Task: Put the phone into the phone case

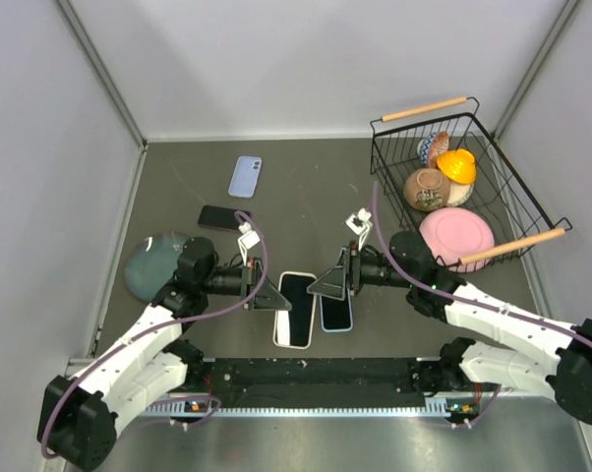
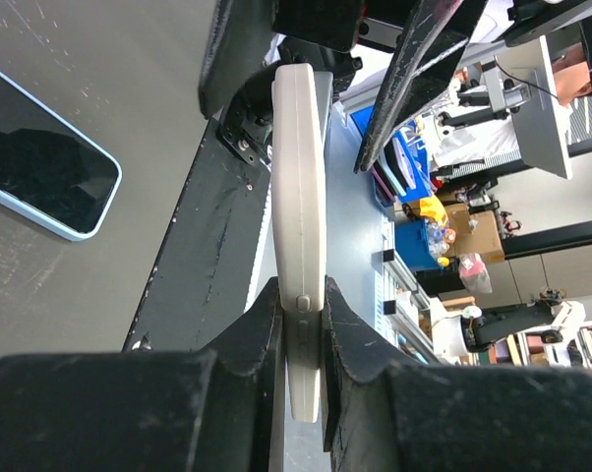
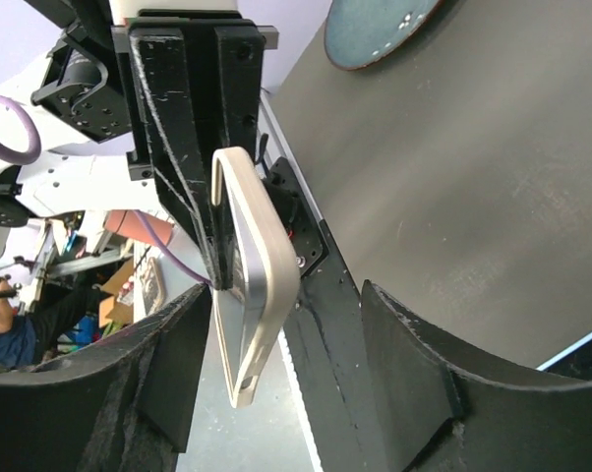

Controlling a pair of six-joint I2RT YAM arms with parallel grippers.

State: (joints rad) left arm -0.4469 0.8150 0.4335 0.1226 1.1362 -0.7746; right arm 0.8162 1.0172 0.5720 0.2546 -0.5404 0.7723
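Overhead, the white phone case point(image 1: 294, 310) sits dark screen up between the grippers, its long axis running near-to-far, just beside a blue-edged phone point(image 1: 336, 313) lying on the table point(image 1: 306, 187). The left gripper point(image 1: 268, 295) pinches its left long edge. The left wrist view shows the case edge-on, fingers point(image 2: 262, 324) pressed on both faces. Both wrist views show the right gripper point(image 3: 288, 344) spread wide, not touching the case.

left arm point(image 1: 144, 344), right arm point(image 1: 503, 324): white shells, black joints, purple cables point(image 1: 265, 258).
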